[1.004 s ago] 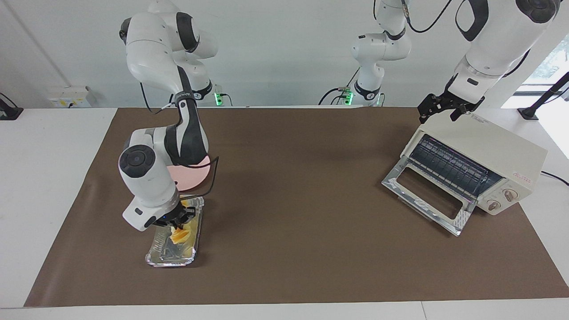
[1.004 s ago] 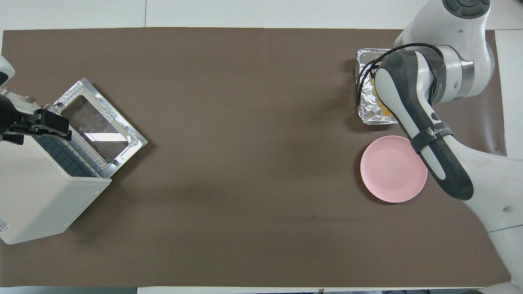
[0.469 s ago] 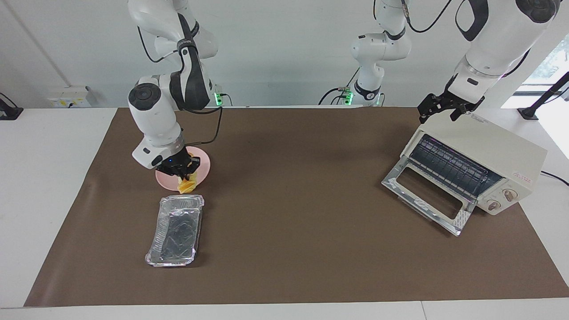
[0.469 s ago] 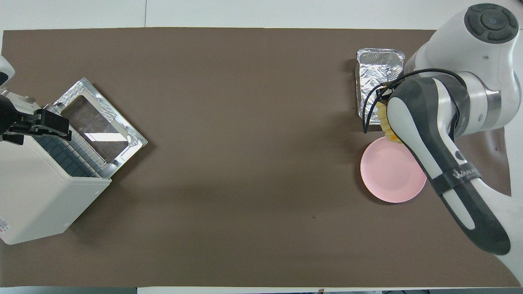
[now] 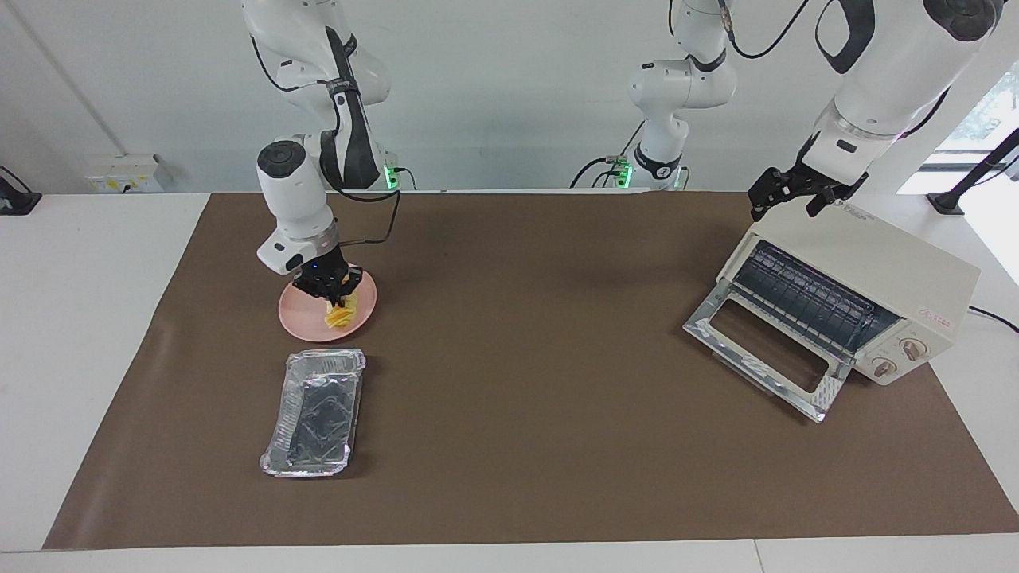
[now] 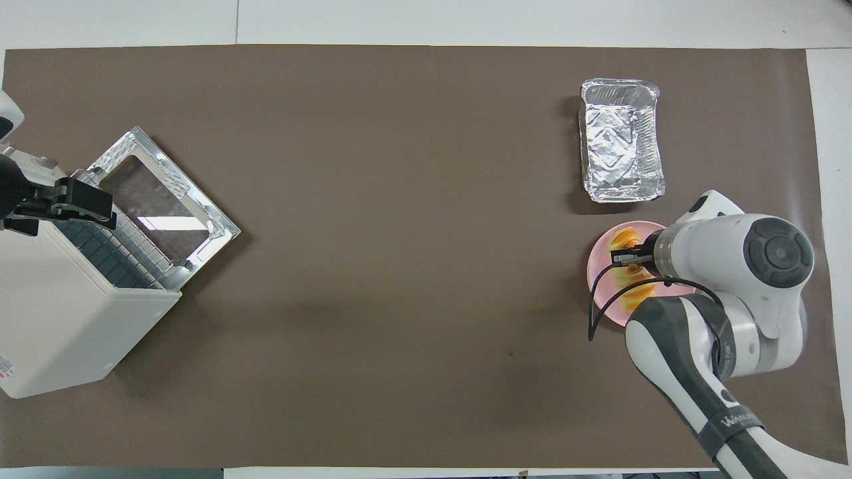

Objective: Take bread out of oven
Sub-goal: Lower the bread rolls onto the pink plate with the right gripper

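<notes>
The bread (image 5: 340, 313), a small golden-yellow loaf, hangs in my right gripper (image 5: 333, 293), which is shut on its middle just over the round pink plate (image 5: 296, 322). Its lower end is at the plate's surface. In the overhead view the bread (image 6: 624, 238) shows on both sides of the right gripper (image 6: 628, 258), over the plate (image 6: 597, 276). The cream-white oven (image 5: 892, 274) stands at the left arm's end of the table with its silver door (image 5: 764, 350) dropped open and its rack bare. My left gripper (image 5: 785, 207) is open over the oven's top edge.
An empty silver foil tray (image 5: 314, 414) lies on the brown mat, farther from the robots than the plate; it also shows in the overhead view (image 6: 620, 140). The oven (image 6: 60, 313) and its open door (image 6: 160, 206) are midway along the mat's end by the left arm.
My right gripper lifted the bread out of the foil tray, carried it toward the robots and lowered it over the pink plate. The left arm has not moved.
</notes>
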Robot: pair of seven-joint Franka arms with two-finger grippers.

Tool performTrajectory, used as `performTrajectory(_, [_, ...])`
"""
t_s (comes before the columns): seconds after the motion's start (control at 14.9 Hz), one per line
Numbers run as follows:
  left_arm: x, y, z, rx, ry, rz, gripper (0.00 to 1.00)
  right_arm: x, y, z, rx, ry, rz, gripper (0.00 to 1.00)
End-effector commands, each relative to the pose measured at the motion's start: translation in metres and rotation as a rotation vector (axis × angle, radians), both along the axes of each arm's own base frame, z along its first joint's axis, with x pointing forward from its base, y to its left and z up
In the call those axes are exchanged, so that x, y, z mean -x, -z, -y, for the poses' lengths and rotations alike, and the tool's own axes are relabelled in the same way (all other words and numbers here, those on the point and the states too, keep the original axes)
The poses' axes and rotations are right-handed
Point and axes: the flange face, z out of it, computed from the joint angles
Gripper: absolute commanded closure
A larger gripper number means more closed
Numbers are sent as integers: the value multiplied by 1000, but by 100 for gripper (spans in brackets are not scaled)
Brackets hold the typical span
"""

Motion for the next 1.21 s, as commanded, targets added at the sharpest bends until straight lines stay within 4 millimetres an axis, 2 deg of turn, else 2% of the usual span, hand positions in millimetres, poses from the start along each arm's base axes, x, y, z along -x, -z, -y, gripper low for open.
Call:
performTrajectory(0.0, [4, -3, 0, 14, 1, -3, 0, 7, -6, 3, -7, 15, 21, 100])
performTrajectory(0.07, [5, -3, 0, 14, 0, -6, 0, 7, -6, 3, -6, 14, 21, 100])
performTrajectory(0.13, [5, -3, 0, 14, 0, -6, 0, 6, -6, 3, -8, 17, 22, 78])
performTrajectory(0.2, [5, -4, 0, 15, 3, -2, 0, 6, -6, 6, -7, 22, 19, 1])
performTrajectory(0.4, [5, -4, -2, 15, 4, -3, 0, 4, -10, 7, -4, 21, -2, 0])
performTrajectory(0.6, [5, -3, -1, 15, 6, -3, 0, -17, -45, 4, 4, 1, -54, 0])
performTrajectory(0.8, [5, -3, -2, 15, 1, -5, 0, -40, -97, 7, 5, 11, -69, 0])
performTrajectory(0.94, [5, -4, -4, 14, -2, -9, 0, -54, -139, 9, 7, 11, -80, 0])
performTrajectory(1.14, [5, -3, -4, 14, -4, -8, 0, -59, -199, 12, 14, -76, -118, 0])
